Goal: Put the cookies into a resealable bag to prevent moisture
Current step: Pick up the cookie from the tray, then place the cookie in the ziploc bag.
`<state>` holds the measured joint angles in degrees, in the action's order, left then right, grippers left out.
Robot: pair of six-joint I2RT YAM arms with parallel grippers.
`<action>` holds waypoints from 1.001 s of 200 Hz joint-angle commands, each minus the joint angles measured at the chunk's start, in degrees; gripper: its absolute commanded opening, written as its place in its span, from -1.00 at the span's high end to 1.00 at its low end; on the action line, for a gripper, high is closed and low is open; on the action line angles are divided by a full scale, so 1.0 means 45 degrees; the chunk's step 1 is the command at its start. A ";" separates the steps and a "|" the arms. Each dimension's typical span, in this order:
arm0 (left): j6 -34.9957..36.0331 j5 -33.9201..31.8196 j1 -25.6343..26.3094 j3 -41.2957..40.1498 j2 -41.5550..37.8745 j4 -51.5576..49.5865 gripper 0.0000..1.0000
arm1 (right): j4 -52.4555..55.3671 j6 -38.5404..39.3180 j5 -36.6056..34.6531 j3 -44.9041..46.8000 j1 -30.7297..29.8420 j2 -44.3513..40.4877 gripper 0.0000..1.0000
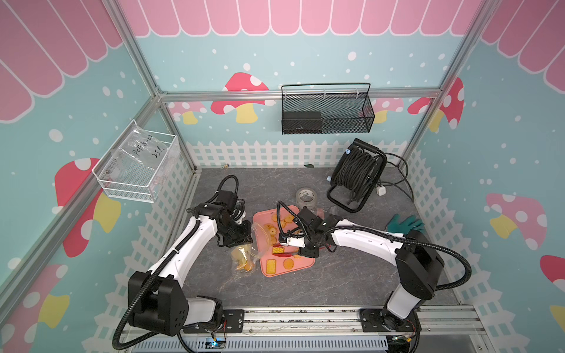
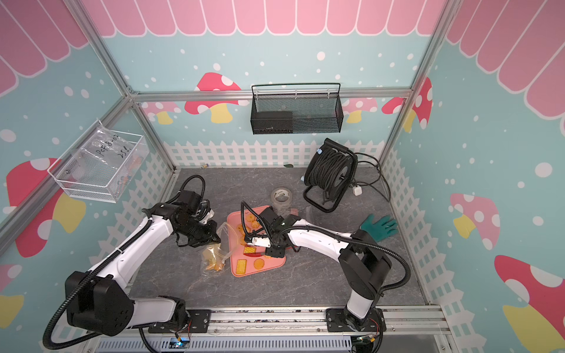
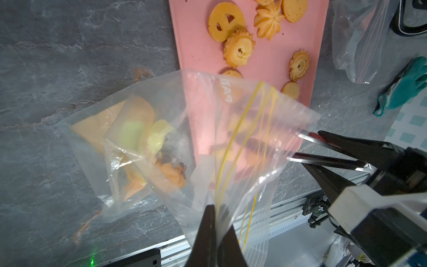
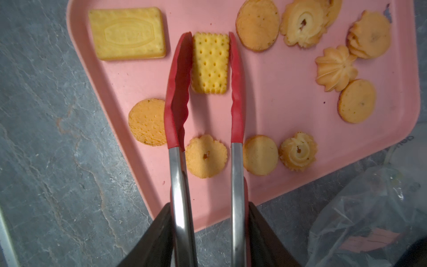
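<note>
Most cookies (image 4: 258, 24) lie on the tray (image 4: 129, 81), a few in the bag (image 3: 242, 129) just beside it, its rim pinched by the left gripper (image 3: 216, 209), while the right gripper (image 4: 209, 208) squeezes tongs (image 4: 178, 92) whose red tips flank a cracker (image 4: 210, 62) on the tray.

Golden-orange cookies (image 4: 257, 24) on a salmon-pink tray (image 4: 277, 111), over a grey, pale-veined counter (image 4: 57, 138).
One cracker (image 4: 210, 63) is yellow with rows of small dots; the tongs (image 4: 178, 92) are red-tipped bare steel; the clear bag (image 3: 254, 129) bears twin yellow seal lines; the glove (image 1: 405, 224) is teal; the walls (image 1: 305, 61) are pale blue with white spots and red-and-pink mushrooms.
</note>
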<state>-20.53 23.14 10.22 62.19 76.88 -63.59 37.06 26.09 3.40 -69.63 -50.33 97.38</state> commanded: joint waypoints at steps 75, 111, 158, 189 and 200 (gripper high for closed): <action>0.0374 -0.0179 0.0032 0.0232 0.0464 -0.0131 1.00 | 0.0510 -0.1371 0.1637 -0.0498 0.0731 -0.3576 0.11; 0.0376 -0.0111 0.0024 0.0281 0.0476 -0.0139 1.00 | -0.0482 -0.2073 0.3688 -0.1013 0.0752 -0.4037 0.11; 0.0221 -0.0066 0.0034 0.0271 0.0185 -0.0193 1.00 | -0.1650 -0.2272 0.4783 -0.0993 0.0519 -0.2460 0.12; 0.0189 -0.0087 0.0034 0.0229 -0.0052 -0.0357 1.00 | -0.1735 -0.2176 0.4808 -0.0930 0.0517 -0.1952 0.11; 0.0191 -0.0083 0.0016 0.0175 -0.0073 -0.0343 1.00 | -0.1862 -0.2220 0.4907 -0.0900 0.0517 -0.1853 0.08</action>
<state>-19.97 23.14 10.22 62.19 78.04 -64.07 31.83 16.12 22.55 -73.14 -47.79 89.10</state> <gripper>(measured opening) 0.050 0.448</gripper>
